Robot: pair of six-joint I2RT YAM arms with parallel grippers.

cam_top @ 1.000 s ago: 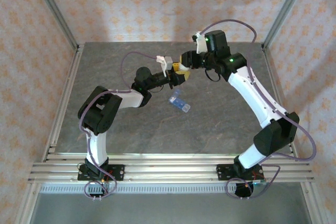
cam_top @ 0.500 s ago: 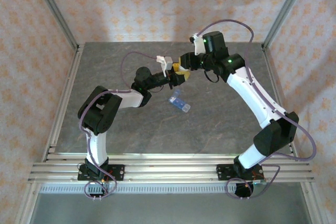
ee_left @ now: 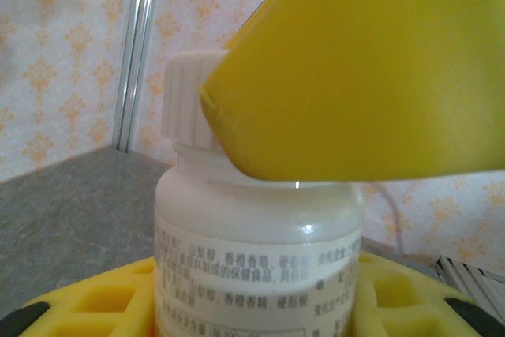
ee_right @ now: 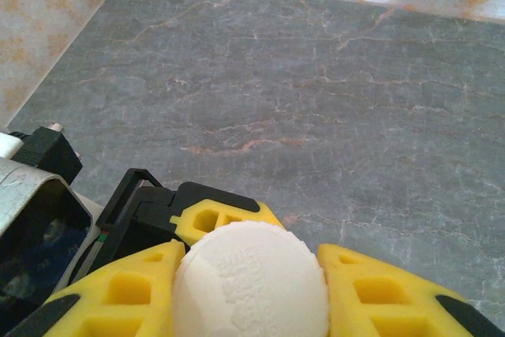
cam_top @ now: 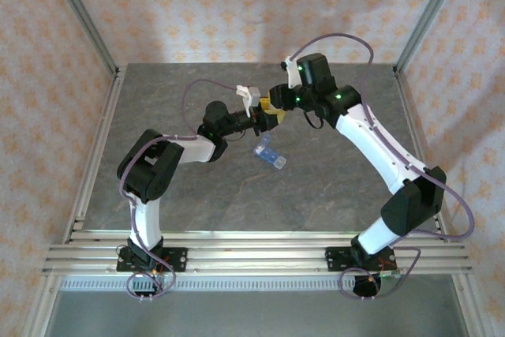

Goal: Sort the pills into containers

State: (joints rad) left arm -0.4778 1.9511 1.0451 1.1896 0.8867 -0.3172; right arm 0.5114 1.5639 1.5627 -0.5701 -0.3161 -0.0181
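Observation:
A pill bottle (ee_left: 260, 226) with a white ribbed cap (ee_left: 185, 96) and a printed label is held in the air over the middle of the table. My left gripper (ee_left: 260, 309) is shut on its body, with yellow fingers on both sides. My right gripper (ee_right: 251, 293) is shut on the white cap (ee_right: 251, 274), and one of its yellow fingers (ee_left: 371, 61) lies across the cap. From above, the left gripper (cam_top: 262, 119) and the right gripper (cam_top: 273, 105) meet at the bottle. The containers, a light-blue pill box (cam_top: 270, 155), lie on the table just in front. The pills are hidden.
The grey stone-patterned table (cam_top: 197, 195) is bounded by aluminium frame rails (cam_top: 95, 147) on the left, right and near sides. Patterned walls enclose the back and sides. The left arm's black finger mount (ee_right: 134, 211) sits just below the cap.
The right arm's wrist has shifted slightly to the left while staying on the cap. The left arm, the bottle and the pill box have kept their places.

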